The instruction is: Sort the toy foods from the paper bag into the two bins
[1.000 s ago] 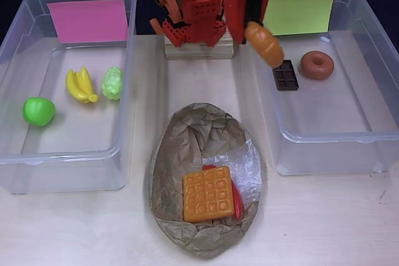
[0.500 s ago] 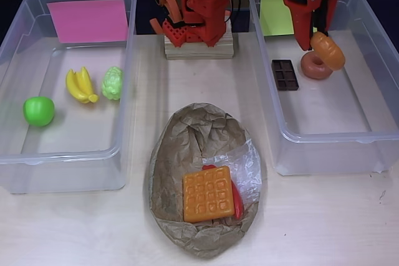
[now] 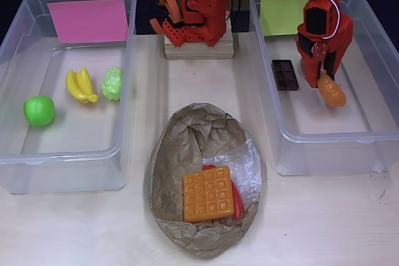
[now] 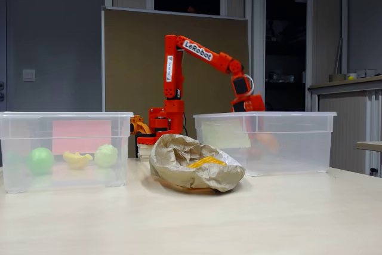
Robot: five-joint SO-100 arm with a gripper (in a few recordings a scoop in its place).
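The table (image 3: 324,228) was pale wood, and on it the paper bag (image 3: 187,138) served as the middle mark for everything else. Seen from overhead, the bin with the pink label (image 3: 19,154) stood to the left of the bag and the bin with the yellow-green label (image 3: 368,147) stood to its right, each just beside it without touching. The orange arm (image 3: 321,26) rose from its wooden base (image 3: 198,49) beyond the bag's far end and reached over into the right-hand bin; in the fixed view the arm (image 4: 203,52) bent down behind that bin's rim (image 4: 262,114).

The bag itself lay crumpled and open, its clear plastic window (image 3: 249,163) turned up. The orange waffle (image 3: 207,194) rested flat at the bag's near end, with the red chili (image 3: 237,204) lying partly under the waffle's right edge.

In the bin left of the bag lay the green apple (image 3: 38,111), the yellow bananas (image 3: 81,85) and the pale green grapes (image 3: 112,83), bananas and grapes close together. In the bin right of the bag, the chocolate bar (image 3: 285,74) lay on the floor. The gripper (image 3: 325,79) hung just beside it, its jaws clamped on the croissant (image 3: 332,91), which tilted downward above the bin floor
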